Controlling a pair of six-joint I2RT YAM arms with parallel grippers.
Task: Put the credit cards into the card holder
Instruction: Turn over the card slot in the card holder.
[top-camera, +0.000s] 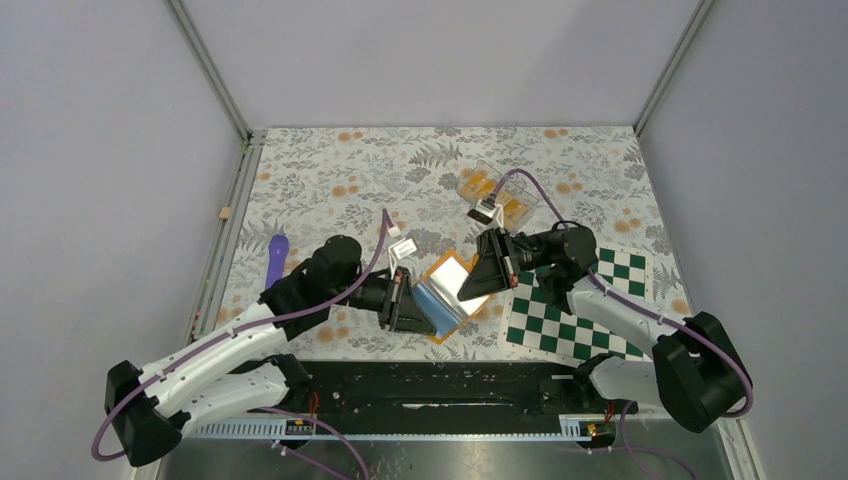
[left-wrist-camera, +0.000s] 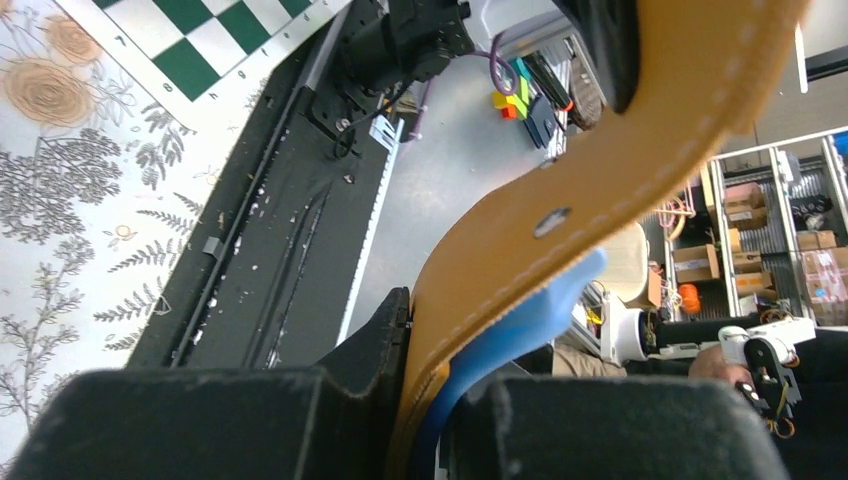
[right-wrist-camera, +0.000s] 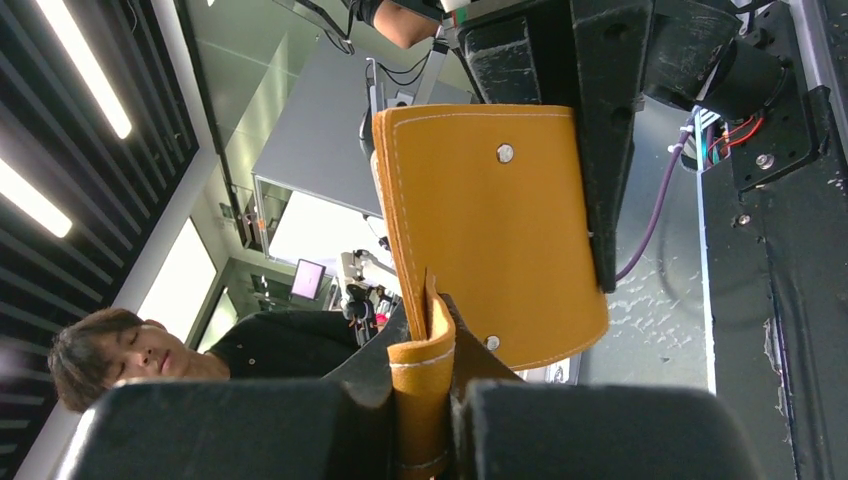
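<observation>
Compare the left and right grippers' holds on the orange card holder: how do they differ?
The left gripper reaches in from the left, the right gripper from the right. The left pinches an edge where blue lining shows beside the orange cover; the right pinches an orange flap only. Both are shut on the card holder, holding it between them.

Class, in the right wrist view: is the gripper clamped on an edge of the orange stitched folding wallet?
Yes, the orange stitched folding wallet has its lower flap squeezed inside the shut right gripper.

Orange card holder (top-camera: 450, 290) open, blue-lined, raised, credit cards (top-camera: 478, 186) beyond it
</observation>
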